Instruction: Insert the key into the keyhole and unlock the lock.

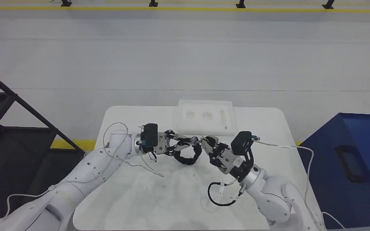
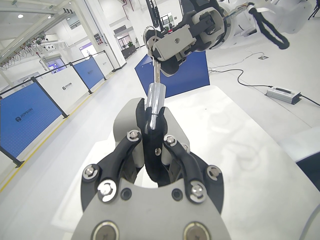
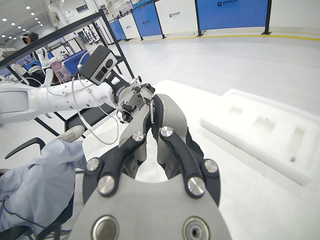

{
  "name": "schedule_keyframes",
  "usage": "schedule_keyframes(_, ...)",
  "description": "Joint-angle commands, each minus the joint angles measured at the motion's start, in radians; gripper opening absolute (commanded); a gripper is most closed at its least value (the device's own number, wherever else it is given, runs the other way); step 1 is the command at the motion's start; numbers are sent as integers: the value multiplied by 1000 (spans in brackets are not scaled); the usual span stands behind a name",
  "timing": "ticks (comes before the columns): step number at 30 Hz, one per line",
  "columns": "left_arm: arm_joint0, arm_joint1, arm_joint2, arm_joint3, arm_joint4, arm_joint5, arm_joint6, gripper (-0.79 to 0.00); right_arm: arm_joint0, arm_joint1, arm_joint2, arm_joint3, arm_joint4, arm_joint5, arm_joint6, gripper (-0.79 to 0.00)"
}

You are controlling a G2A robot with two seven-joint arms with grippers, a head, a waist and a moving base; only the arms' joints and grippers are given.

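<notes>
- Your left gripper (image 2: 152,119) is pinching the lock (image 2: 156,96). Its fingers are pressing together around the near end of the chrome cylinder, which is pointing away from the wrist towards the other arm.
- Your right gripper (image 3: 151,108) is clamping the key (image 2: 156,72) by its head, pads squeezing tight on it. The key ring (image 2: 149,32) is sticking out beside the fingertips.
- The key's blade is lining up with the cylinder, and its tip is meeting the cylinder's free end. You cannot tell how deep it is sitting.
- Both grippers are meeting above the middle of the white table (image 1: 144,196), holding lock and key off its surface.
- A white foam tray (image 1: 231,124) is lying at the table's far edge, apart from both grippers.
</notes>
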Motion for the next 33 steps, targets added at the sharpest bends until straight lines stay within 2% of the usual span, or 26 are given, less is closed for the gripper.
schedule_keyframes(1, 2, 0, -1, -1, -14, -3, -3, -785, 1, 0, 2, 12, 23, -16, -8, -785)
schedule_keyframes(9, 6, 7, -1, -15, -65, -13, -13, -785, 14, 0, 8, 48, 75, -54, -3, -785)
schedule_keyframes(29, 3, 25, 19, -41, -54, 2, 2, -785, 77, -2, -10, 101, 163, -56, 100, -773)
schedule_keyframes(30, 3, 26, 20, -40, -56, 1, 1, -785, 79, -2, -10, 105, 169, -58, 101, -496)
schedule_keyframes(31, 2, 26, 21, -39, -59, -1, -1, -785, 81, -2, -9, 107, 174, -61, 102, -111)
schedule_keyframes(32, 2, 27, 21, -37, -64, -2, -2, -785, 82, -2, -8, 110, 181, -66, 103, 0)
schedule_keyframes(33, 1, 28, 22, -36, -69, -5, -5, -785, 84, -1, -7, 112, 188, -74, 107, 0)
